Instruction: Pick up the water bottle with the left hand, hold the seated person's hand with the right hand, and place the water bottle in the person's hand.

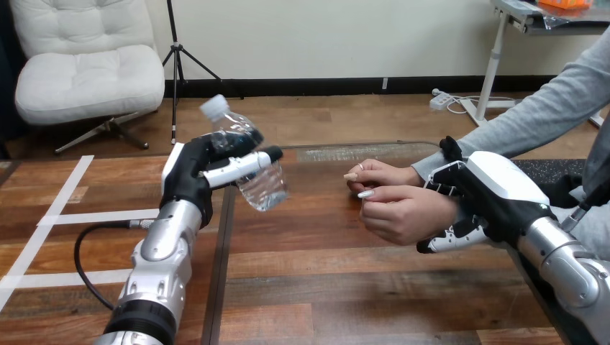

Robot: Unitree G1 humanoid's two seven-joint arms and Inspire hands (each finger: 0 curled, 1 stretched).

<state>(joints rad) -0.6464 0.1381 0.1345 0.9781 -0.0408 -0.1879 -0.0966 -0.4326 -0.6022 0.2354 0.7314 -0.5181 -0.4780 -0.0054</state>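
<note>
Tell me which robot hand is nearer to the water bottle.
Left. The left hand grips the water bottle, held above the table; the right hand is apart from it, close to the person's hands.

Bright, even light fell from above (shadows stayed soft); a pale sheen lay across the desk (345,280).

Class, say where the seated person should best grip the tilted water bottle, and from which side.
Probably the bare lower body of the water bottle, from the person's side: the left hand's fingers wrap its upper half, and its base tilts toward the person's hands.
</note>
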